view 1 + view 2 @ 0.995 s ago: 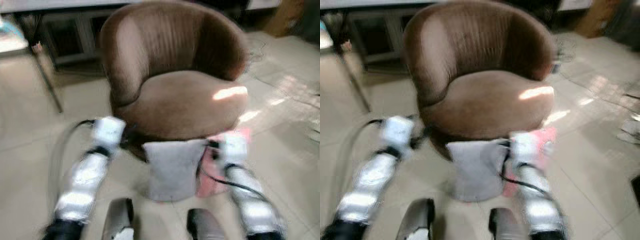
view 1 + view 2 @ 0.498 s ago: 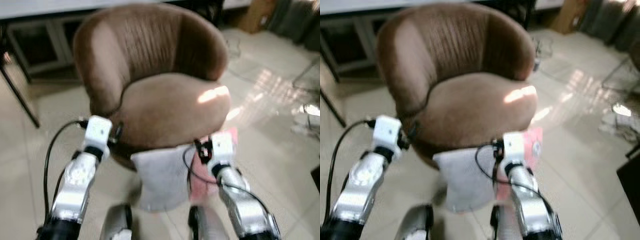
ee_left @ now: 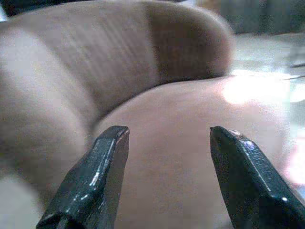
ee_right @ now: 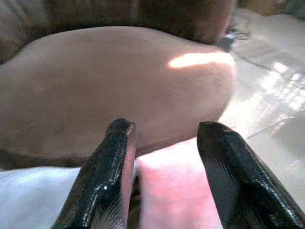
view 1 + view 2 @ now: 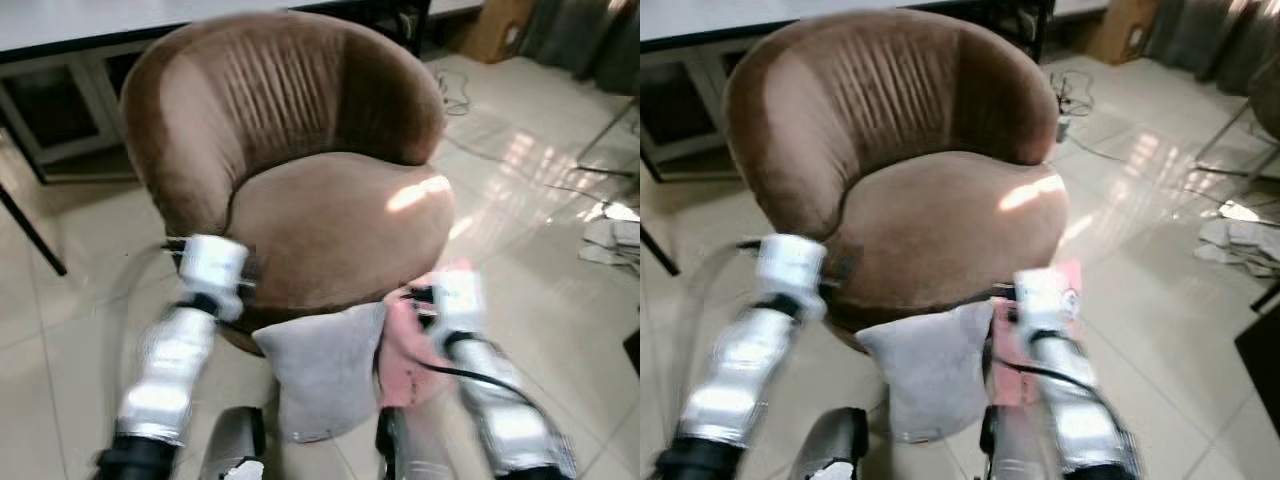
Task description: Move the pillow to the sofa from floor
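Observation:
A grey pillow (image 5: 325,370) stands on the tiled floor, leaning against the front of the brown round sofa chair (image 5: 330,210). A pink pillow (image 5: 408,345) leans beside it on the right. Both my arms are raised in front of the chair. The left wrist (image 5: 212,265) is near the seat's front left edge, and my left gripper (image 3: 169,138) is open, facing the seat with nothing between its fingers. The right wrist (image 5: 455,300) is by the pink pillow. My right gripper (image 4: 164,138) is open just above the pink pillow (image 4: 171,191) and the grey pillow (image 4: 38,195).
A dark table leg (image 5: 30,230) and a low cabinet (image 5: 50,110) stand at the back left. Cables (image 5: 460,95) lie on the floor behind the chair, near a cardboard box (image 5: 495,30). White items (image 5: 615,235) lie on the floor at the right. My feet (image 5: 235,445) are just before the pillows.
The whole picture has shifted, so the camera has moved and the chair now sits further left in view. Both arms stay raised and blurred in front of the chair; the pillows stay on the floor.

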You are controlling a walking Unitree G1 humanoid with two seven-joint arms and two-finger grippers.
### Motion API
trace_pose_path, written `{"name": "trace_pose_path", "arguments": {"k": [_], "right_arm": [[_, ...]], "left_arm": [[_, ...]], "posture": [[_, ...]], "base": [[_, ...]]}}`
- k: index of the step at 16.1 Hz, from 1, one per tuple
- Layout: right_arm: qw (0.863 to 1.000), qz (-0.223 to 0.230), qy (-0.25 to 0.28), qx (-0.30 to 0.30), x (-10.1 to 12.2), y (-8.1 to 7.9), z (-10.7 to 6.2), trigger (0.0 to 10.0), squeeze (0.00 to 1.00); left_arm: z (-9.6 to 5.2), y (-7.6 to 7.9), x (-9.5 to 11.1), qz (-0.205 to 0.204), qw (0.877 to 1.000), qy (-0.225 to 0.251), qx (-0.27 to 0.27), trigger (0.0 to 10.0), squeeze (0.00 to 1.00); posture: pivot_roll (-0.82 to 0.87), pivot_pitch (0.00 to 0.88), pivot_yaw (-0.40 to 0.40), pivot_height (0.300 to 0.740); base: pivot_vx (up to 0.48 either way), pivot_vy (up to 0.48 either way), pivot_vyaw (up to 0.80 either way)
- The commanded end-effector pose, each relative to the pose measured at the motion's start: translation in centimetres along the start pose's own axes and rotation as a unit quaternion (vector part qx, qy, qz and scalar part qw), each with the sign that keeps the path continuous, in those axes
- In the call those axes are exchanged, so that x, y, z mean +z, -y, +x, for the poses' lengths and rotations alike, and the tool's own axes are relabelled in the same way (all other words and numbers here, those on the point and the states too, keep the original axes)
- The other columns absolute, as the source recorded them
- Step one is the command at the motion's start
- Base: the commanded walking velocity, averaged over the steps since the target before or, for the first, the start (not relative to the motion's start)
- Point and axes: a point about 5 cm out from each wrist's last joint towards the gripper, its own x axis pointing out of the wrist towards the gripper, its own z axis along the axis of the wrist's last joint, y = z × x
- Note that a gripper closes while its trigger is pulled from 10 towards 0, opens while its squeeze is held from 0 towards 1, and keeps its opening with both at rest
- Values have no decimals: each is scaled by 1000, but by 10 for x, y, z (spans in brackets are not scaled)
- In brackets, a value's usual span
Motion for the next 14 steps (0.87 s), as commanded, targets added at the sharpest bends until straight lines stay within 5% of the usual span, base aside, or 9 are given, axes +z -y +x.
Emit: {"name": "trace_pose_path", "arguments": {"k": [1,2,4,5,9,14], "right_arm": [[1000,5,13,16,7,-10,3,10000,0],[999,-7,15,32,9,-12,4,10000,0],[997,-22,17,70,10,-16,4,10000,0],[991,-42,15,126,11,-23,4,10000,0],[971,-80,-6,223,11,-29,-6,10000,0],[958,-93,-27,268,6,-37,-28,10000,0]], "left_arm": [[-3,-10,-7,7,1000,-25,-3,10000,0],[-3,-7,-27,-1,995,-85,-46,10000,0],[-6,3,-43,-18,982,-135,-133,10000,1000],[-3,7,-51,-35,970,-157,-181,10000,1000],[29,3,-57,-46,958,-208,-191,10000,1000],[33,1,-64,-30,937,-266,-226,10000,1000]], "posture": [[-16,0,-18,585],[-20,0,-19,585],[-26,0,-18,585],[-34,2,-16,585],[-67,76,-5,585],[-124,207,24,585]], "base": [[0,0,0],[0,0,0],[0,0,0],[0,0,0],[0,0,0],[0,0,0]]}}
